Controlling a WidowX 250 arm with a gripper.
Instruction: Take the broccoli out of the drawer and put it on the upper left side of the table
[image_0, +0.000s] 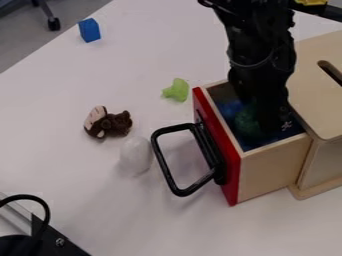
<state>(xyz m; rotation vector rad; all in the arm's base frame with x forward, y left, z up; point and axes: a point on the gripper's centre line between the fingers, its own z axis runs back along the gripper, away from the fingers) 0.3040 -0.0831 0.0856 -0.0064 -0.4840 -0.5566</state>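
Broccoli (248, 124): green, contained in the drawer (270, 172) toward the desk's (160, 220) right edge; drawer drawn open, presumably for access. Claw (267, 117): lowered inside, apparently for retrieval; whether clenched or released cannot be told. Blue block (89, 30): placed by the upper left edge, to be avoided at set-down. Markings: one small pale mark beside claw, not legible.

Beyond the white table (40, 120), grey floor (23, 40) spans the upper left, bearing a black caster (53, 23).
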